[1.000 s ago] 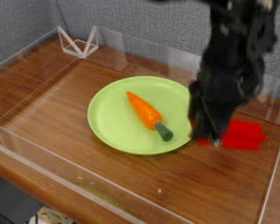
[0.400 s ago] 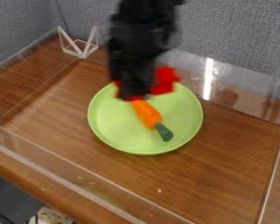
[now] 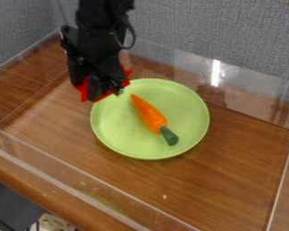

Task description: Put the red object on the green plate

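My dark gripper (image 3: 98,89) hangs over the left rim of the green plate (image 3: 120,133), pointing steeply down. It is shut on the red object (image 3: 120,76), of which only small red patches show around the fingers; the rest is hidden behind the hand. The red object is held above the wood and the plate's edge, not resting on either. The round lime-green plate lies in the middle of the wooden table.
An orange carrot (image 3: 148,113) with a green tip lies on the plate. A white wire stand (image 3: 80,42) sits at the back left corner. Clear acrylic walls (image 3: 219,72) ring the wooden table (image 3: 44,99).
The gripper has carried the red object from the table right of the plate, across the plate, to its left rim, rolling its wrist on the way.
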Robot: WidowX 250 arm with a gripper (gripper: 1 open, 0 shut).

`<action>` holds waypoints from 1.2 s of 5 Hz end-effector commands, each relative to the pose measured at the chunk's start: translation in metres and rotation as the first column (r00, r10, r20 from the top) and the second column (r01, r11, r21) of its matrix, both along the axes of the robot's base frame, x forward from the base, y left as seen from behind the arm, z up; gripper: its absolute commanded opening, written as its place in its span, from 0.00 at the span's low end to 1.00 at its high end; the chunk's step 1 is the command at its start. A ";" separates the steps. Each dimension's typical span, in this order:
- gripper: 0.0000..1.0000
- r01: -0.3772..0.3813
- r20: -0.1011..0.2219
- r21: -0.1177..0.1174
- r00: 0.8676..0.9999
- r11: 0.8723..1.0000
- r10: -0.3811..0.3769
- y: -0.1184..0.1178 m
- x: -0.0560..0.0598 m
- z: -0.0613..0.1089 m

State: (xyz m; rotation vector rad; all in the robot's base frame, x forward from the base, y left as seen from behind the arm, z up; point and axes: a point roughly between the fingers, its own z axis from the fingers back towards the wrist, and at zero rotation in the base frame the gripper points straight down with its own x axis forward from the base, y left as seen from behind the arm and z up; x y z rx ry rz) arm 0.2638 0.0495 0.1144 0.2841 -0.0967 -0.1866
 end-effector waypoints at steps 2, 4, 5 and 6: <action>0.00 -0.334 0.056 -0.078 0.939 0.939 0.338 -0.019 0.032 0.005; 0.00 -0.543 0.014 -0.192 0.831 0.817 0.556 -0.054 0.051 -0.008; 0.00 -0.611 0.000 -0.221 0.780 0.760 0.626 -0.053 0.048 -0.016; 0.00 -0.656 -0.014 -0.236 0.740 0.717 0.673 -0.042 0.046 -0.026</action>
